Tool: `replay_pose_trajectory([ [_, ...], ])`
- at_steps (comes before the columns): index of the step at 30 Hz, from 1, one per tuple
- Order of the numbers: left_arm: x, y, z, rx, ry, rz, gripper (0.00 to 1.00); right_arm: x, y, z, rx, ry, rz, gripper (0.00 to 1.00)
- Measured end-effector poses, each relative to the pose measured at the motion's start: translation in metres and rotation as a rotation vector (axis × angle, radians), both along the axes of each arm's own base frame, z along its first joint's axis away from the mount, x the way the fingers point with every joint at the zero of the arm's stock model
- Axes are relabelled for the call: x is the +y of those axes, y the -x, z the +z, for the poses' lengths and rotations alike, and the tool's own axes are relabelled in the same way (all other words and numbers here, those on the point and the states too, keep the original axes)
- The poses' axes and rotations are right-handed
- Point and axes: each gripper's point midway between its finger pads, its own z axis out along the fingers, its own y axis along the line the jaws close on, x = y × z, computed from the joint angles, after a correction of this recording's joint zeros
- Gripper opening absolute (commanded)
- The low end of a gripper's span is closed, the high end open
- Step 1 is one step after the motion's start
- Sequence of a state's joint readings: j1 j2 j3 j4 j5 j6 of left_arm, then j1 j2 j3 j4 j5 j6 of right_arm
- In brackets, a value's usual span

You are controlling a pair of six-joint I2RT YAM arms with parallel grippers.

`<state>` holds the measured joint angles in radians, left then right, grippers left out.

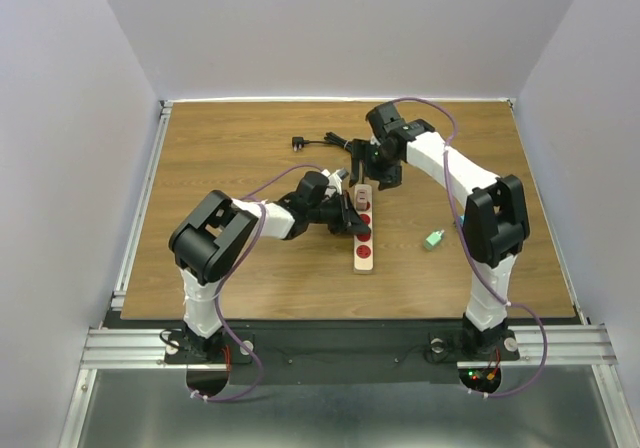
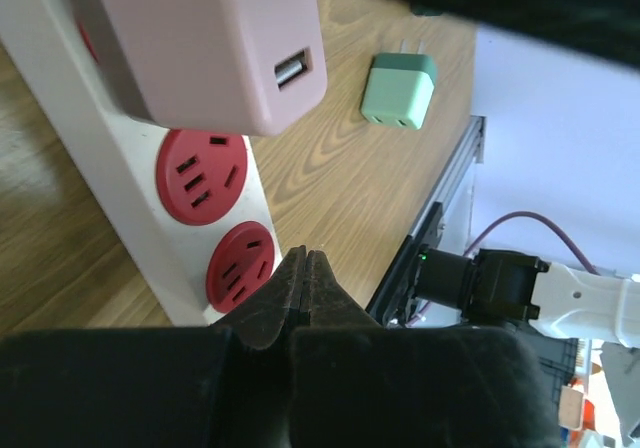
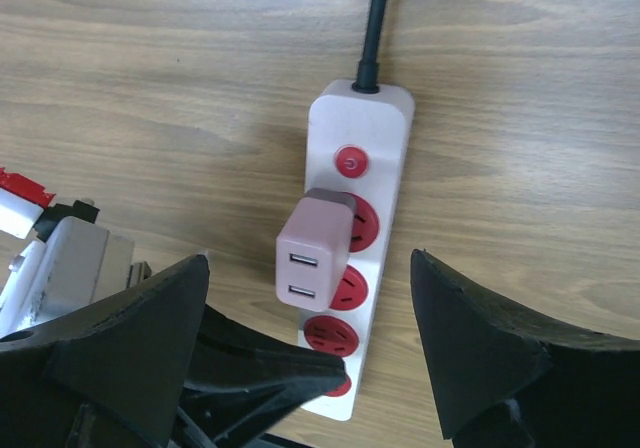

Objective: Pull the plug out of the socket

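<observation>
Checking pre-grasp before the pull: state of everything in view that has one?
pink charger: plugged into the socket, upright.
socket: flat on the table, one outlet taken, other red outlets empty.
black cord plug: loose on table, not connected.
green adapter: loose on table, unplugged.
left gripper: shut, tips by the socket's middle.
right gripper: open over the pink charger, not gripping.
</observation>
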<state>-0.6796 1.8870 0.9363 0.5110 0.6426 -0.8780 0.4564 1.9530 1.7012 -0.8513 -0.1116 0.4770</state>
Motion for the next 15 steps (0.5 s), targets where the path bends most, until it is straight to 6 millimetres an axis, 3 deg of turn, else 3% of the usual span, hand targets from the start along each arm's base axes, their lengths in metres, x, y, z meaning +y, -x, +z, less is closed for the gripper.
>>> replay_pose_trajectory([
  [8, 0.0, 0.006, -0.007, 0.02, 0.058, 0.031, 0.0, 0.024, 0.012, -0.021, 0.037, 0.021, 0.033, 0.68],
  [15, 0.0, 0.023, -0.019, 0.091, 0.148, 0.041, 0.0, 0.024, 0.013, -0.027, 0.046, 0.044, 0.011, 0.59],
])
